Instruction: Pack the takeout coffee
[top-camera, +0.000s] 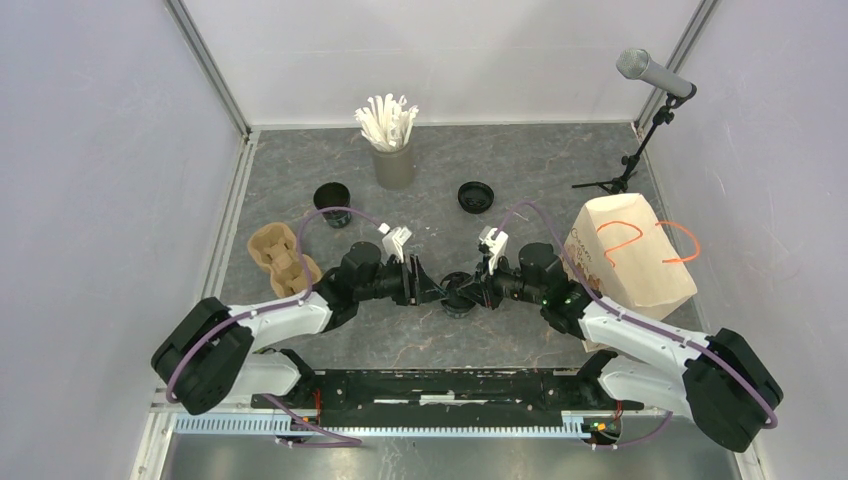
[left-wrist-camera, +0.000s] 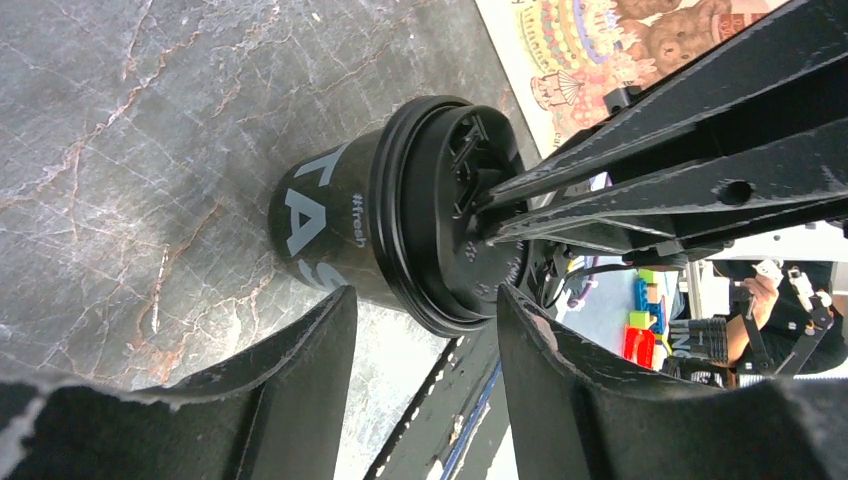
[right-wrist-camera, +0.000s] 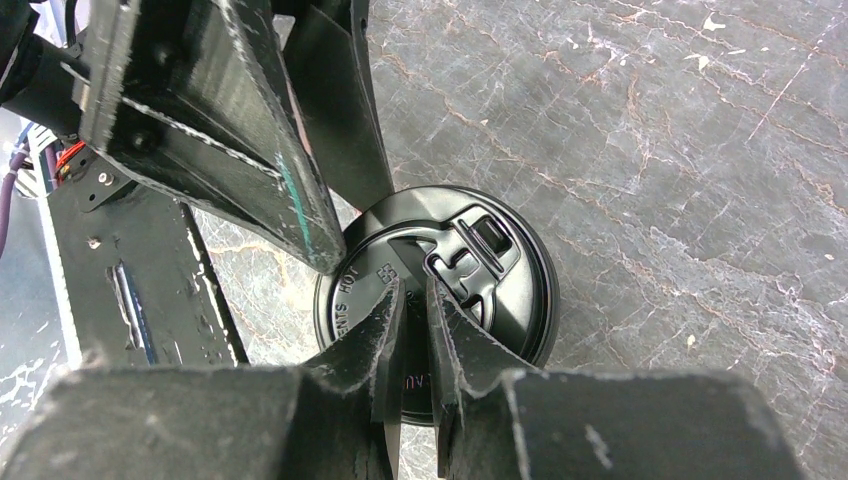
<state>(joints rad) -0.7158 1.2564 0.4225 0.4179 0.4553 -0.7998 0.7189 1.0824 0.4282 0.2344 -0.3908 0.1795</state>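
Cup (left-wrist-camera: 330, 215), lidded and upright on the desk (top-camera: 560, 160) at centre front, stood between both arms: left tool (left-wrist-camera: 422, 305) open, jaws above and below the lid's edge, right tool (right-wrist-camera: 412, 290) nearly closed with tips on the lid (right-wrist-camera: 500, 270), so left looked better placed for a side grasp.

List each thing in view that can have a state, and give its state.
Lidded cup: upright on the table, lid on.
Open cup: upright, no lid.
Loose lid: lying flat on the table, apart from any cup.
Straw cup: upright, full of straws.
Cup carrier: empty.
Left gripper: jaws open, one above and one below the lid's edge on the lidded cup.
Right gripper: jaws nearly closed, tips on that cup's lid.
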